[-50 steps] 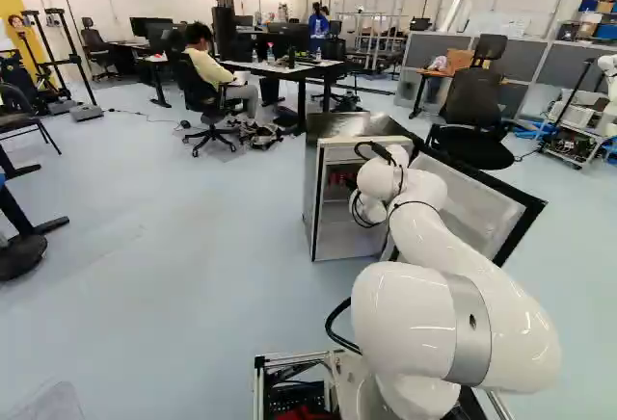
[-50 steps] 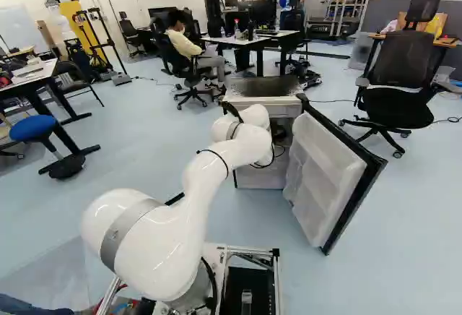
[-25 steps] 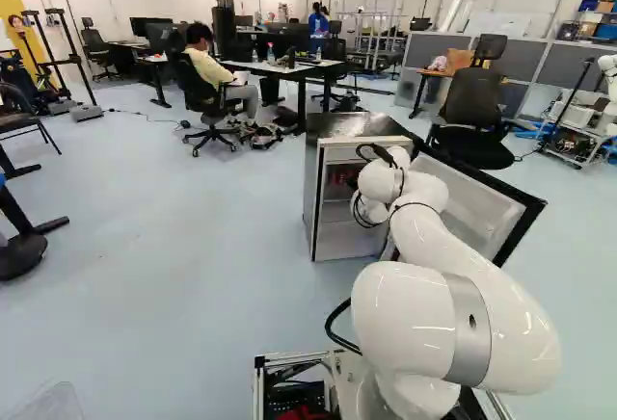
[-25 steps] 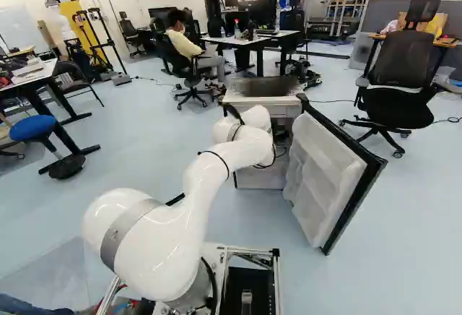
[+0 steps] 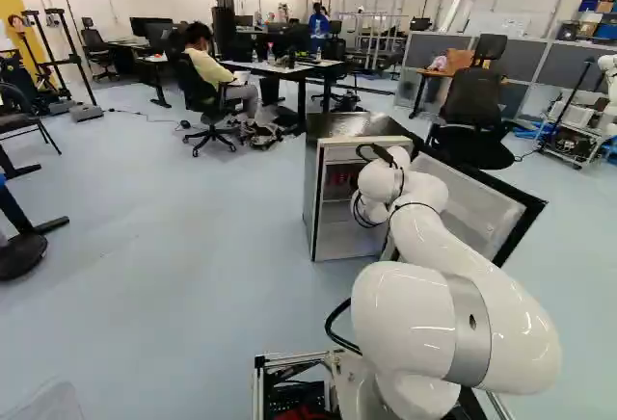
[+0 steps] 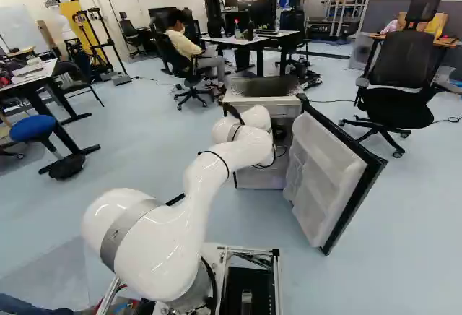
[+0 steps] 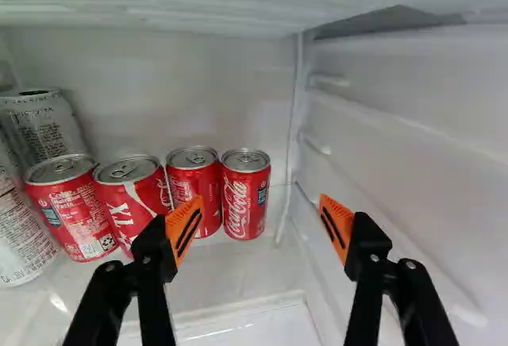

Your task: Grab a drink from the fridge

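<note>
Fridge (image 5: 355, 127): squat, black on top, standing open on the pale floor (image 5: 174, 275).
Door (image 5: 474, 195): swung out to the fridge's right, pale inside, black round the edge.
Arm (image 5: 434, 237): great white thing, bending up to the fridge's open front.
Red shapes (image 5: 337, 178): inside the fridge, too small to name from here.
Black chair (image 5: 472, 102): behind the fridge, off to its right.
Tabletop (image 5: 289, 69): beyond the fridge, leftward, bottles (image 5: 270, 53) on it.
</note>
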Motion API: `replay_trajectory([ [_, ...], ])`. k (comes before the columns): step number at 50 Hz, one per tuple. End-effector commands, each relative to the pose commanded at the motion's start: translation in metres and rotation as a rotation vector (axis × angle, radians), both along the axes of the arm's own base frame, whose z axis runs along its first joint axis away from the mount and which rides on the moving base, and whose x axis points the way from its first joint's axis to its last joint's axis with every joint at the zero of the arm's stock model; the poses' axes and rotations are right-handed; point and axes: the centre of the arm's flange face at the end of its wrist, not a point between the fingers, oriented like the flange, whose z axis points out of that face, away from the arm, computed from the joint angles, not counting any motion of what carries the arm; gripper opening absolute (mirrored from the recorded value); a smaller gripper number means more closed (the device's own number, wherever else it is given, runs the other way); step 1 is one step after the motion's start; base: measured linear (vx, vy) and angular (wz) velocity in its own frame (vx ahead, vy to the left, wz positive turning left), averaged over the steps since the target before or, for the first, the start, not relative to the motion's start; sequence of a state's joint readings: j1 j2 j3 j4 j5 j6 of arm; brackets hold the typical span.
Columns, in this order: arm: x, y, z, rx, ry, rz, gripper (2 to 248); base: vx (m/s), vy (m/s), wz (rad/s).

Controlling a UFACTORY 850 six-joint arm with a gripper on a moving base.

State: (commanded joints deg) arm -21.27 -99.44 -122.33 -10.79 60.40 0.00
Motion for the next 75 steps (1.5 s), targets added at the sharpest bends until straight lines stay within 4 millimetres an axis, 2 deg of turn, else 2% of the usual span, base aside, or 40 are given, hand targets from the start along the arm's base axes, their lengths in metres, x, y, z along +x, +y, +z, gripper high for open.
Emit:
replay_trajectory([
  [13, 0.0, 0.0, 0.0, 0.0, 0.0, 0.0, 206, 0.0, 0.0, 0.0],
  [14, 0.0, 0.0, 0.0, 0.0, 0.0, 0.0, 195, 0.0, 0.0, 0.0],
  [18, 0.0, 0.0, 0.0, 0.0, 0.0, 0.0, 195, 0.0, 0.0, 0.0],
  [19, 0.0, 0.0, 0.0, 0.0, 0.0, 0.0, 181, 0.0, 0.0, 0.0],
  [24, 0.0, 0.0, 0.0, 0.0, 0.0, 0.0, 181, 0.0, 0.0, 0.0],
  [25, 0.0, 0.0, 0.0, 0.0, 0.0, 0.0, 174, 0.0, 0.0, 0.0],
  [55, 0.0, 0.0, 0.0, 0.0, 0.0, 0.0, 176, 0.0, 0.0, 0.0],
  [56, 0.0, 0.0, 0.0, 0.0, 0.0, 0.0, 168, 0.0, 0.0, 0.0],
  [61, 0.0, 0.0, 0.0, 0.0, 0.0, 0.0, 162, 0.0, 0.0, 0.0],
  [75, 0.0, 0.0, 0.0, 0.0, 0.0, 0.0, 164, 0.0, 0.0, 0.0],
])
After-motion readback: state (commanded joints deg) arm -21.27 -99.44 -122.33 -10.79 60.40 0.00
